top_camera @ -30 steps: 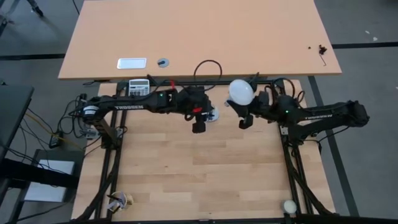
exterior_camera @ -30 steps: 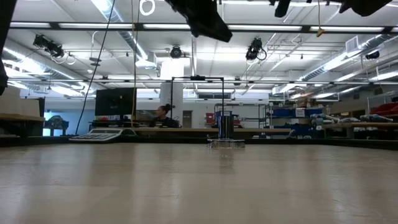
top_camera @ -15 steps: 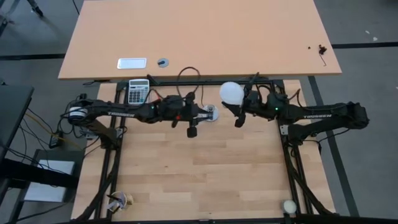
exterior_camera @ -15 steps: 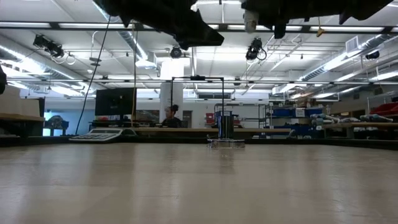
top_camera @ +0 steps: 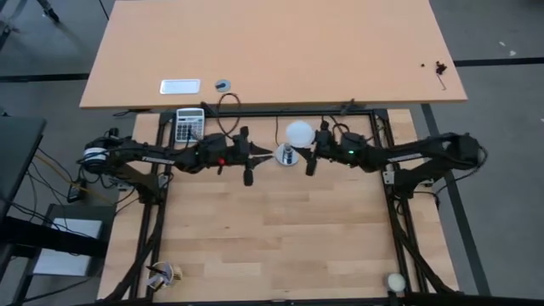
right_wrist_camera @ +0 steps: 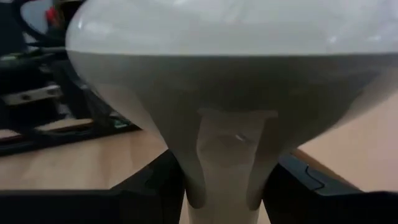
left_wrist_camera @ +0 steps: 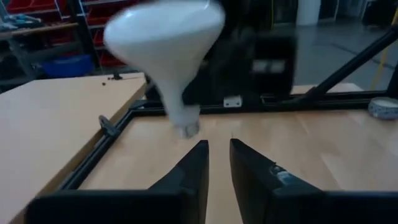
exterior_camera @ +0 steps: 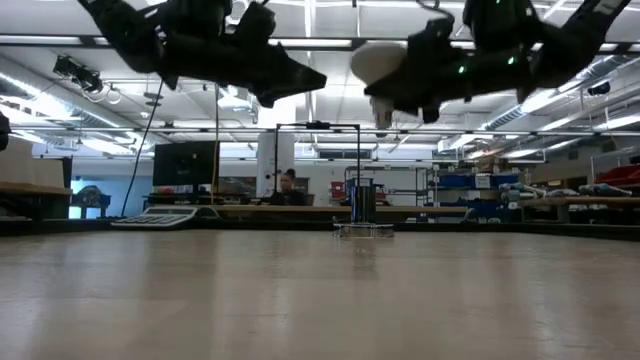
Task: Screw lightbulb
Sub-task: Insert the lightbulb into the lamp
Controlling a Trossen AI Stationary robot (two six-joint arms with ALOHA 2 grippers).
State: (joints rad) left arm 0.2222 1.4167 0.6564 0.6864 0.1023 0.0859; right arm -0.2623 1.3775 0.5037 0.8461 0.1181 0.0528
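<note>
Your right gripper is clamped on the bulb by its narrow neck, dome up, held above the rear middle of the table. The socket sits just below it in the high view. Your left gripper points at the bulb's base from close by, its fingers nearly together and holding nothing.

Smooth glossy white lightbulb, matt pale wood table
</note>
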